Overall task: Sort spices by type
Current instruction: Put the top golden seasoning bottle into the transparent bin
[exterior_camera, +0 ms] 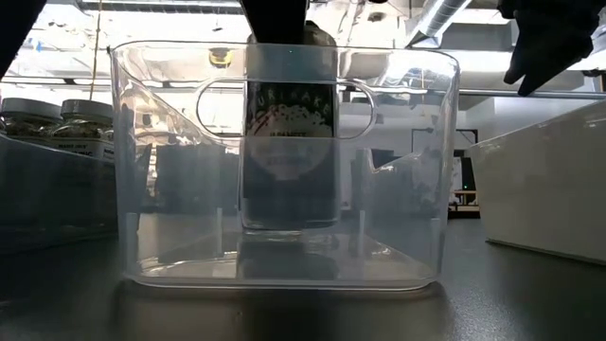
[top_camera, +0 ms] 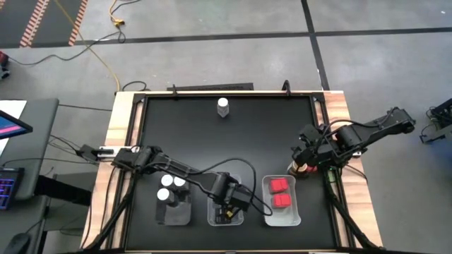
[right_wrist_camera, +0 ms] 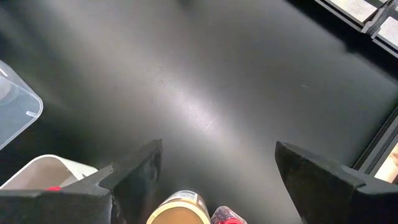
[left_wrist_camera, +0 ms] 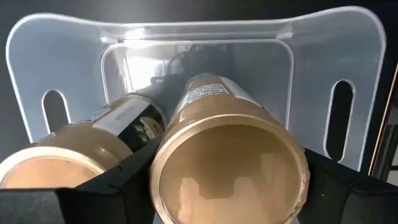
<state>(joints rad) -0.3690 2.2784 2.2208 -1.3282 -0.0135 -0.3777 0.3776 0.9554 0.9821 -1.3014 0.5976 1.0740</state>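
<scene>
My left gripper [top_camera: 227,200] hangs over the middle clear tray [top_camera: 212,217], shut on a tan-lidded spice jar [left_wrist_camera: 229,163] that reaches down inside the tray [exterior_camera: 289,152]. A second tan-lidded jar [left_wrist_camera: 68,163] stands right beside it in the same tray. The left tray [top_camera: 185,219] holds three white-capped jars [top_camera: 169,187]; the right tray [top_camera: 296,215] holds two red-capped jars [top_camera: 280,192]. One white-capped jar [top_camera: 223,107] stands alone near the far edge. My right gripper [top_camera: 302,156] waits open at the right, above a tan-lidded jar [right_wrist_camera: 180,211] and a red-capped jar [right_wrist_camera: 227,216]. My left gripper pinches the jar between its two fingers [left_wrist_camera: 124,180], one on each side of the body just under the tan lid [left_wrist_camera: 166,186]. The fingers come from above, pointing down. The jar hangs upright inside the tray; whether its base touches the tray floor I cannot tell.
The three trays stand side by side along the near edge of the black mat [top_camera: 183,134]. Wooden rails [top_camera: 120,134] frame the mat at left and right. The mat's middle and far parts lie open apart from the lone jar.
</scene>
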